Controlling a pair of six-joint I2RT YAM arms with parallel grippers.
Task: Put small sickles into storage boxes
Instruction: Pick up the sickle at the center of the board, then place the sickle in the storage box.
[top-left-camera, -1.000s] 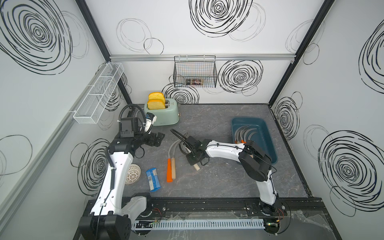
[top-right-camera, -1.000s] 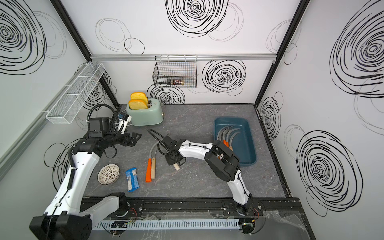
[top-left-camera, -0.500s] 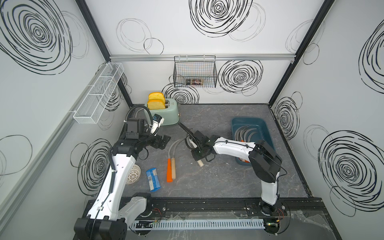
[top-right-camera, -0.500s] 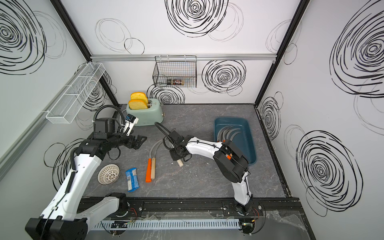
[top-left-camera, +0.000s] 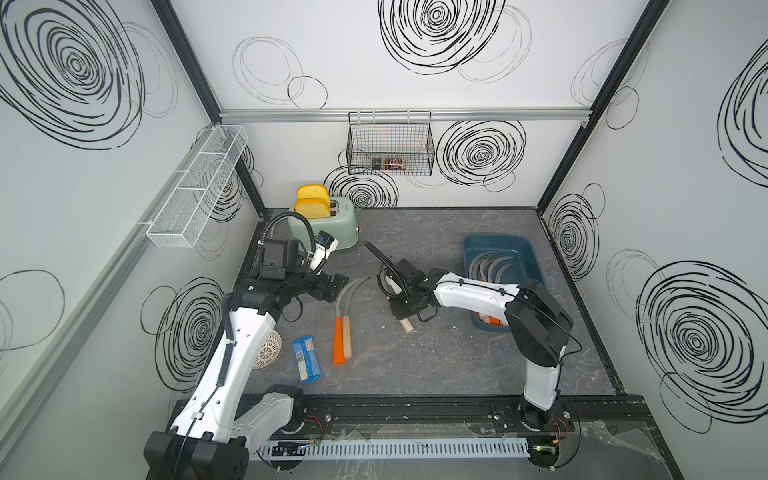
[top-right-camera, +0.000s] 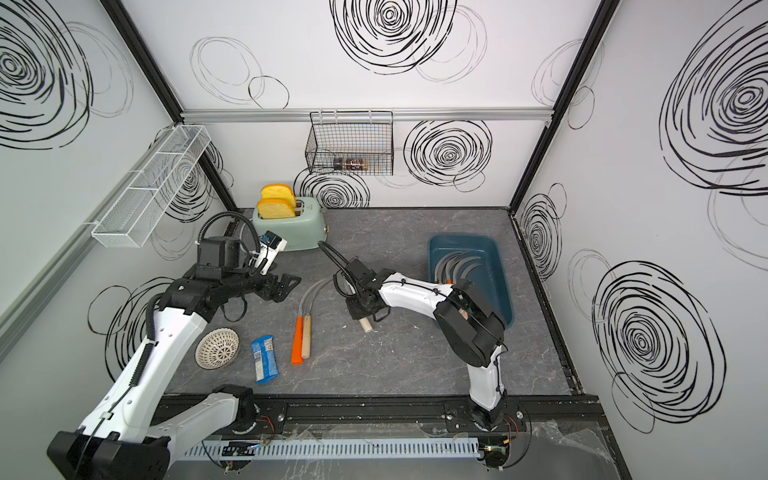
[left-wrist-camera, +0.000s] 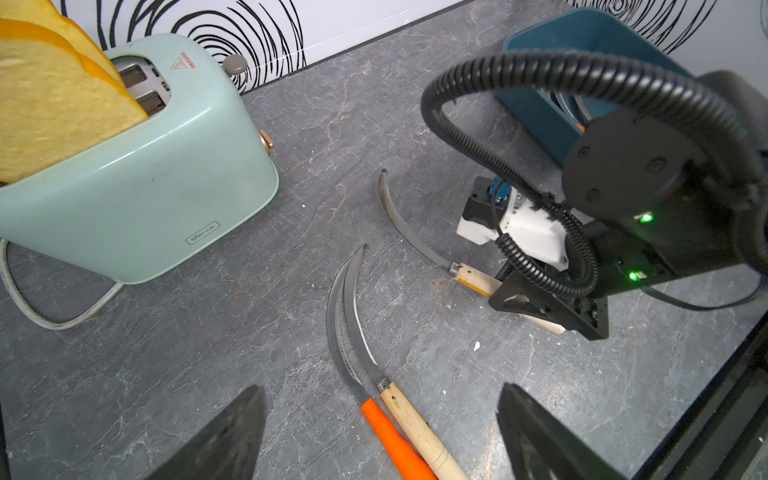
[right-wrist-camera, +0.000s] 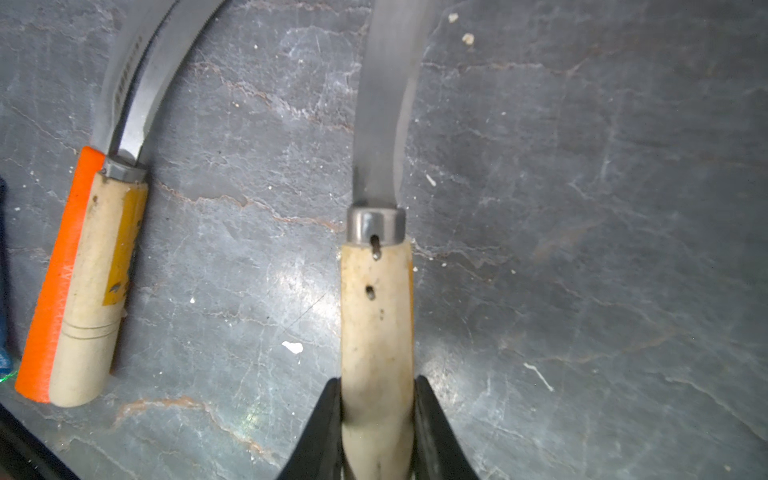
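The right tool (right-wrist-camera: 376, 384) is clamped on a pale-handled sickle (right-wrist-camera: 376, 299), well apart from the storage box (top-left-camera: 533, 266), which holds several sickles (top-left-camera: 490, 266). Farther from the box, the left tool (left-wrist-camera: 380, 392) hangs wide open over two sickles (left-wrist-camera: 357, 332) lying on the surface (top-left-camera: 436, 357).

From the right gripper (top-left-camera: 401, 314) with its pale-handled sickle (right-wrist-camera: 376, 316), bare table (top-left-camera: 436, 365) ran clear toward the teal box (top-left-camera: 498, 239) at three o'clock; paired sickles (top-left-camera: 338, 340) lay at nine, the toaster (top-left-camera: 332, 228) at eleven.
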